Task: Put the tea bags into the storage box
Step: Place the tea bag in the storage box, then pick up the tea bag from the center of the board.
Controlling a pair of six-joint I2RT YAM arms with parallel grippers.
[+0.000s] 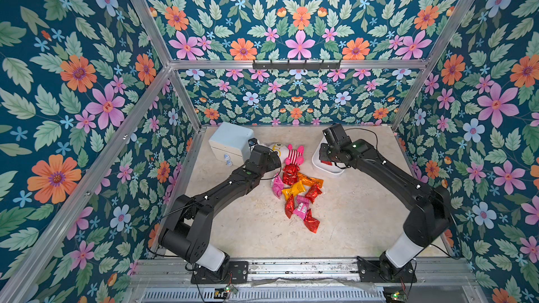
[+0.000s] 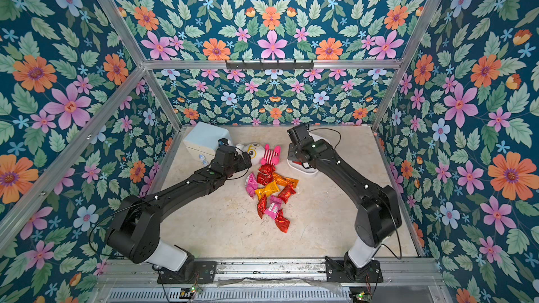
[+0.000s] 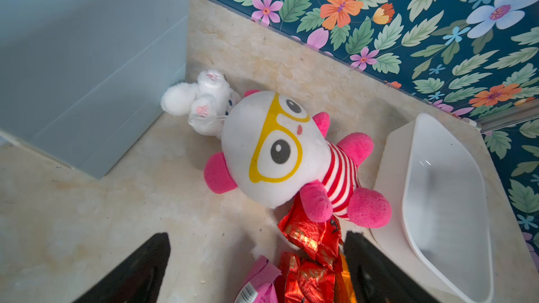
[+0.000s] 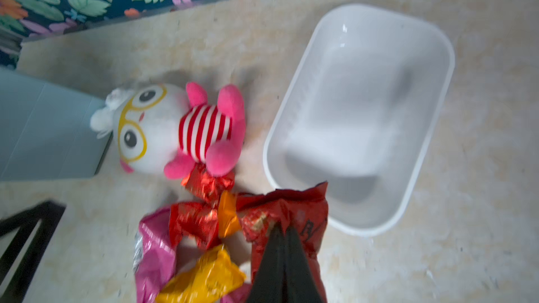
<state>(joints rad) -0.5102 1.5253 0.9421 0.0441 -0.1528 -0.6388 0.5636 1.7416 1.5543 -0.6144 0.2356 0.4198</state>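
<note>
Crinkly red, orange, pink foil tea bags [image 1: 297, 190], right tool [image 4: 283, 228] pinching one red sachet [image 4: 291, 208], left tool [image 3: 256, 236] wide, white storage box [image 1: 326, 170] partly behind right arm [image 1: 379, 167].

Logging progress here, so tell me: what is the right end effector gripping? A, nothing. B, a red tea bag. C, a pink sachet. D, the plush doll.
B: in the right wrist view the right end effector is shut on a red tea bag by the storage box.
</note>
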